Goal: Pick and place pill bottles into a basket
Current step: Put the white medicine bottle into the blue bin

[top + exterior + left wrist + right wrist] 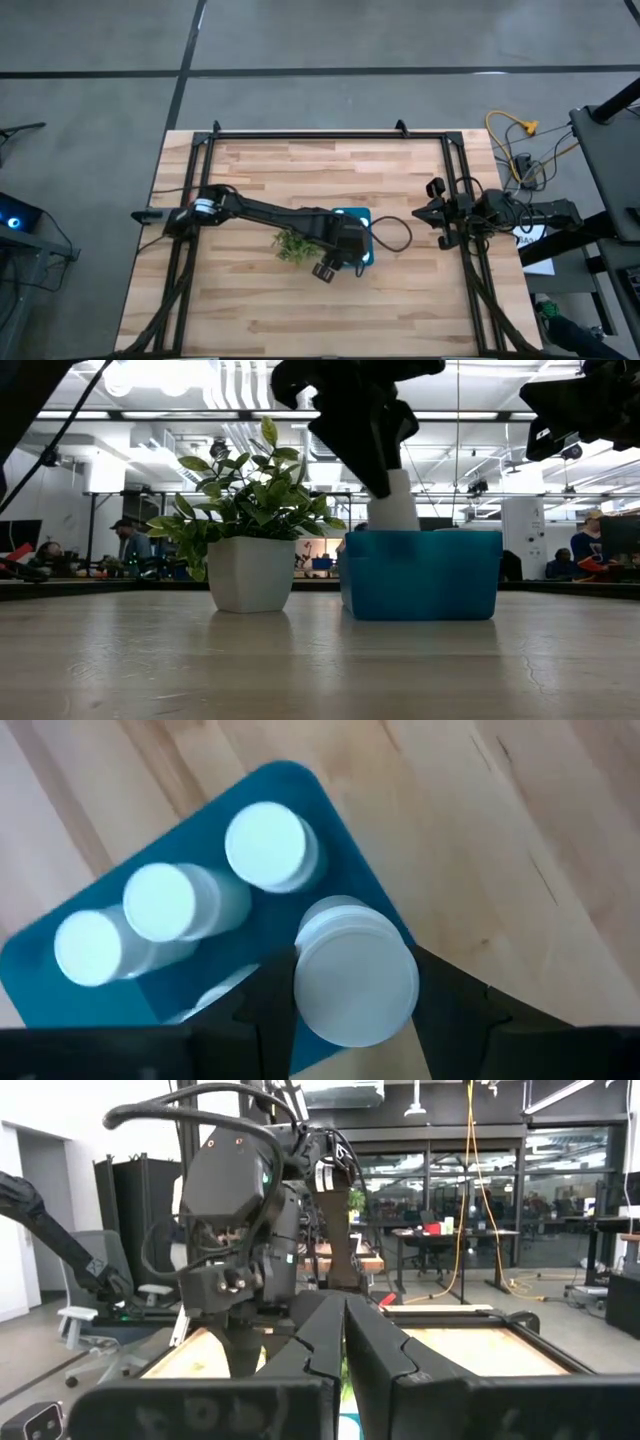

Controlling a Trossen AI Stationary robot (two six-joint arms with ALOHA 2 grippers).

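Reaching from the worktop's left edge to its middle, the left arm holds its gripper over the blue basket, which stands just beside a potted plant near the centre of the boards. The fingers are pinching a white pill bottle by its sides. That bottle hangs upright, cap toward the wrist and base down, its long axis plumb. It sits above the basket's side nearest the worktop's left edge, its lower part already at the rim. Three more bottles stand upright inside the basket, with what may be a fourth partly hidden behind the fingers.

The step in hand looks like the placing of this bottle. The next move would seem to call for a short drop into the free corner, then spreading the fingers without knocking the neighbours.

The right gripper, fingers pressed together on nothing, waits at the right edge.
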